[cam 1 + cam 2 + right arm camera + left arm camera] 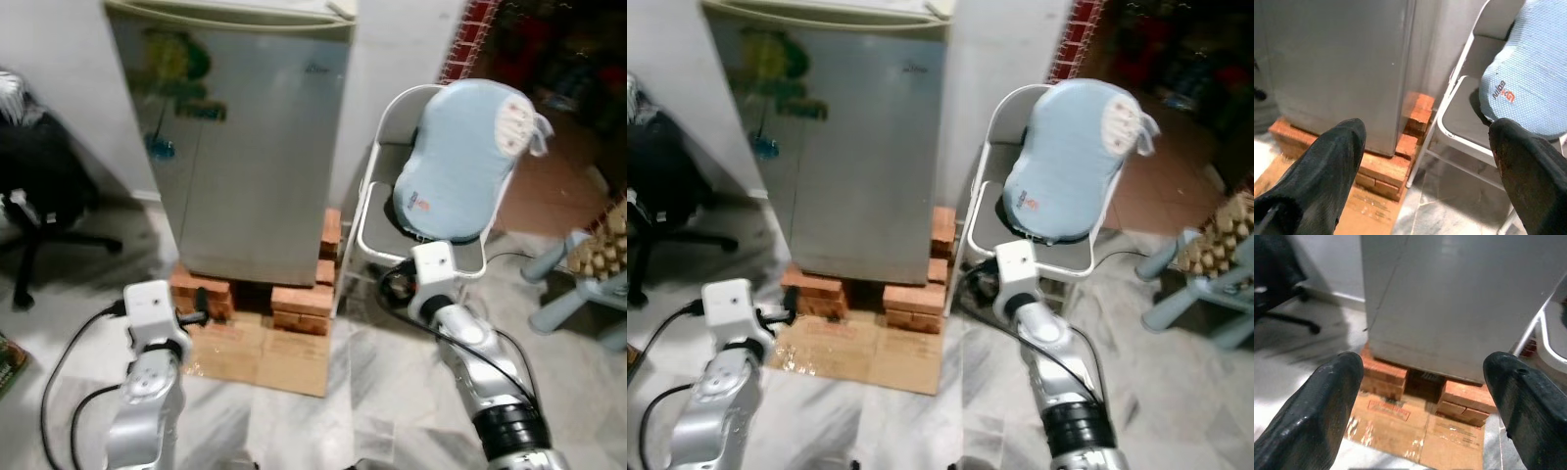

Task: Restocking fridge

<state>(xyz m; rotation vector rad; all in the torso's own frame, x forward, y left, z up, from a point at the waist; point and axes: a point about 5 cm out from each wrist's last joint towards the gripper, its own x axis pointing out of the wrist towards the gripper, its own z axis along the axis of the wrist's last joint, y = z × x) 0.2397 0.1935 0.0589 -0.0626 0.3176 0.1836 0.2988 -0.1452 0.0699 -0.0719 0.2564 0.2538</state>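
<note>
Silver fridge (245,147), door closed, standing straight ahead against the wall, propped on stacked red bricks (299,304). Faded stickers on door front. Flattened cardboard (265,357) on marble floor just in front of bricks. White folding chair (377,211) just right of fridge, carrying a pale blue cushion (460,162) leaning on the backrest. Black office chair (34,196) far left. Pale blue stool (578,294) far right, egg tray on top. Left pincer (1422,382) fingers wide apart, empty, low, aimed at fridge base and bricks. Right pincer (1425,147) fingers also wide apart, empty, aimed at gap between fridge corner and chair. Black cables trailing off left arm.
</note>
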